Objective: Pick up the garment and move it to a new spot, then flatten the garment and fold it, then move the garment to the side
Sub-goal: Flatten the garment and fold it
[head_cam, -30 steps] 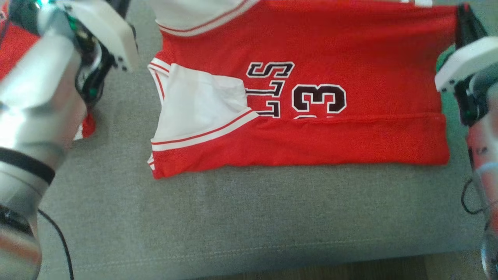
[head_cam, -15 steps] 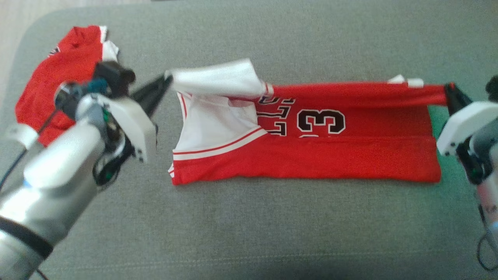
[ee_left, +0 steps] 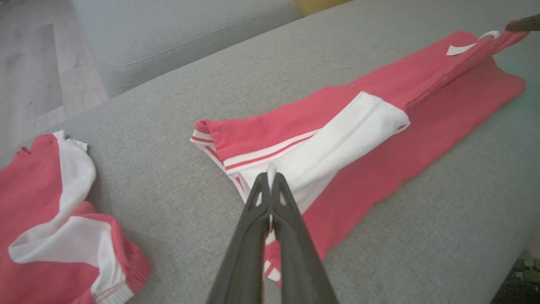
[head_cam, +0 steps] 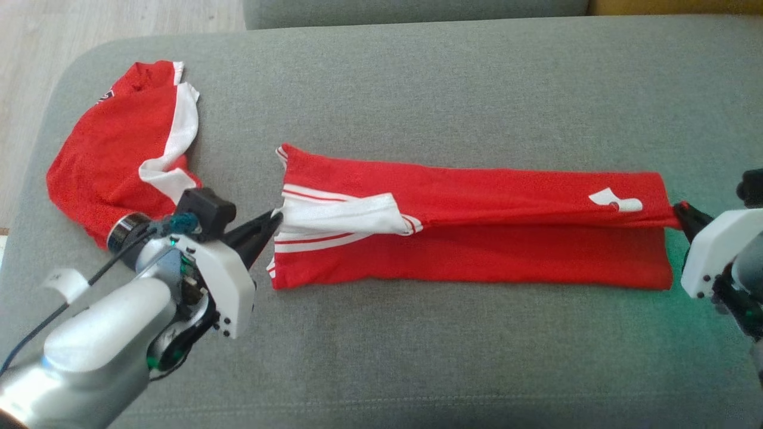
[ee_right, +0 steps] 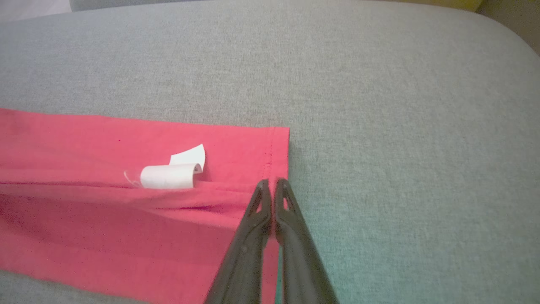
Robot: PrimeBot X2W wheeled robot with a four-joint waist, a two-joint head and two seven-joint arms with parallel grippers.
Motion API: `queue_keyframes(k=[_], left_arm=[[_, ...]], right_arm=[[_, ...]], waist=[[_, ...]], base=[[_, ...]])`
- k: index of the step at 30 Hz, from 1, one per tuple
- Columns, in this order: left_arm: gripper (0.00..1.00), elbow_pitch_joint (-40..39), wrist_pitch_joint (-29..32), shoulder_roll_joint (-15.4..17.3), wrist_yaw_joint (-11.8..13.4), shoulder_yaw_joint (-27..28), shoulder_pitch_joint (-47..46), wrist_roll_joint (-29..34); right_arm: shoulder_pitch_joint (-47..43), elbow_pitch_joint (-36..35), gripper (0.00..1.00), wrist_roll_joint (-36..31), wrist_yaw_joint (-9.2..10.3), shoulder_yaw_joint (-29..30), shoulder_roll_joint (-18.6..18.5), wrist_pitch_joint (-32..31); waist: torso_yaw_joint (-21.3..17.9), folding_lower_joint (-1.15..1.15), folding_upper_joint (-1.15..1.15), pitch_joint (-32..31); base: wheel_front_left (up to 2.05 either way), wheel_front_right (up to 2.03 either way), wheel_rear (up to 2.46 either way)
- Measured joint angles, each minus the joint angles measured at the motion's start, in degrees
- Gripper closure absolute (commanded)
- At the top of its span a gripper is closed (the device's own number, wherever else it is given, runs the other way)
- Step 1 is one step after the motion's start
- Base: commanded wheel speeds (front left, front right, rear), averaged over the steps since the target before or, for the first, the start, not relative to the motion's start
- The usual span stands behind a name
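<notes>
The garment (head_cam: 477, 262), a red jersey with white striped trim, lies as a long folded strip across the grey cushion. My left gripper (head_cam: 276, 217) is shut on the white armhole edge at the strip's left end, and in the left wrist view that gripper (ee_left: 270, 174) pinches white fabric of the garment (ee_left: 379, 139). My right gripper (head_cam: 679, 208) is shut on the hem corner at the right end. In the right wrist view that gripper (ee_right: 272, 182) grips the red hem of the garment (ee_right: 105, 219), beside a curled white label (ee_right: 168, 176).
A second red and white garment (head_cam: 113, 179) lies crumpled at the cushion's left end, also seen as a heap (ee_left: 46, 228) in the left wrist view. The grey cushion (head_cam: 417, 369) stretches wide in front. Wooden floor (head_cam: 89, 24) lies beyond the left edge.
The head camera has pulled back. Both grippers drew the garment's far edge toward the front, laying it over the middle, so the letters and number are now covered.
</notes>
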State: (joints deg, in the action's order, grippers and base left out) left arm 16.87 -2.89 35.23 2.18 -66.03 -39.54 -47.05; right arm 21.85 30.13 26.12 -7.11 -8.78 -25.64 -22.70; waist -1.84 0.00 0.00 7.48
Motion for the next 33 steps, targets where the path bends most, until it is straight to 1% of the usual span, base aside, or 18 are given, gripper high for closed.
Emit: queue_keyframes(k=[6,11,12,13,14,15,16,17,21,23,26,29,30,31,33], left_arm=[[1.00,-0.57,0.36,0.31,0.93,-1.41,0.68,0.69],[1.00,2.99,-0.62,-0.42,0.93,-2.05,0.75,1.60],[1.00,3.98,-1.10,-0.66,0.93,-2.08,0.75,1.60],[1.00,4.89,-1.57,-1.10,0.92,-2.08,0.81,1.58],[1.00,5.75,-1.96,-1.71,0.89,-2.09,0.95,1.58],[0.79,6.27,-2.10,-2.35,0.78,-2.11,1.21,1.56],[0.25,6.80,-2.34,-2.96,0.75,-2.19,1.56,1.43],[0.00,7.30,-2.45,-3.46,0.75,-2.34,1.97,1.43],[0.00,9.02,-4.36,-4.60,1.03,-2.15,3.25,1.02],[0.00,9.54,-6.19,-4.86,2.33,-1.10,3.75,0.02],[0.00,9.13,-9.58,-5.79,4.28,3.66,4.76,-3.04],[0.00,6.10,-11.33,-7.48,6.28,11.06,6.11,-6.25],[0.00,4.44,-11.33,-8.03,7.10,13.90,6.69,-6.35],[0.00,-0.78,-11.36,-9.56,8.70,22.74,8.65,-3.74],[0.00,-6.12,-11.40,-12.28,10.02,32.45,11.44,-0.16]], right_arm=[[-3.03,-4.70,1.00,0.11,0.00,0.77,-0.21,-4.82],[-5.09,-7.56,1.00,0.11,0.00,1.14,-0.20,-7.65],[-5.10,-7.75,0.97,0.01,0.00,1.27,-0.20,-7.82],[-5.08,-7.95,0.00,-0.49,0.00,1.46,-0.20,-7.80],[-5.09,-8.10,0.00,-1.12,0.00,1.71,-0.11,-7.76],[-5.09,-8.04,0.00,-1.54,0.00,2.54,0.25,-7.62],[-5.09,-7.91,0.00,-1.58,0.00,3.72,0.82,-7.54],[-5.10,-7.78,0.00,-1.74,0.00,4.39,1.23,-7.54],[-5.68,-8.37,0.00,-2.63,0.00,6.01,2.81,-6.31],[-6.37,-9.34,0.00,-2.60,0.00,7.69,3.93,-4.35],[-6.73,-11.73,0.00,-2.55,0.00,10.47,6.38,0.76],[-6.86,-14.57,0.00,-3.70,0.00,11.83,9.04,8.49],[-6.98,-15.30,0.00,-4.03,0.00,11.94,9.88,11.04],[-7.39,-16.52,0.00,-4.83,0.00,12.38,11.80,16.25],[-7.91,-17.53,0.00,-5.63,0.00,12.13,13.41,22.10]], waist=[[-0.13,0.00,0.00,-0.13],[-0.53,0.00,0.00,0.40],[-0.71,0.00,0.00,0.53],[-0.89,0.00,0.00,0.61],[-1.05,0.00,0.00,0.65],[-1.18,0.00,0.00,0.65],[-1.30,0.00,0.00,0.64],[-1.37,0.00,0.00,0.62],[-1.53,0.00,0.00,0.15],[-1.53,0.00,0.00,-0.27],[-1.48,0.00,0.00,-0.96],[-1.30,0.00,0.00,-1.43],[-1.19,0.00,0.00,-1.53],[-0.90,0.00,0.00,-1.54],[-0.63,0.00,0.00,-1.54]], base=[[0.00,0.00,0.00],[0.00,0.00,0.00],[0.00,0.00,0.00],[0.00,0.00,0.00],[0.00,0.00,0.00],[0.00,0.00,0.00],[0.00,0.00,0.00],[0.00,0.00,0.00],[0.00,0.00,0.00],[0.00,0.00,0.00],[0.00,0.00,0.00],[0.00,0.00,0.00],[0.00,0.00,0.00],[0.00,0.00,0.00],[0.00,0.00,0.00]])
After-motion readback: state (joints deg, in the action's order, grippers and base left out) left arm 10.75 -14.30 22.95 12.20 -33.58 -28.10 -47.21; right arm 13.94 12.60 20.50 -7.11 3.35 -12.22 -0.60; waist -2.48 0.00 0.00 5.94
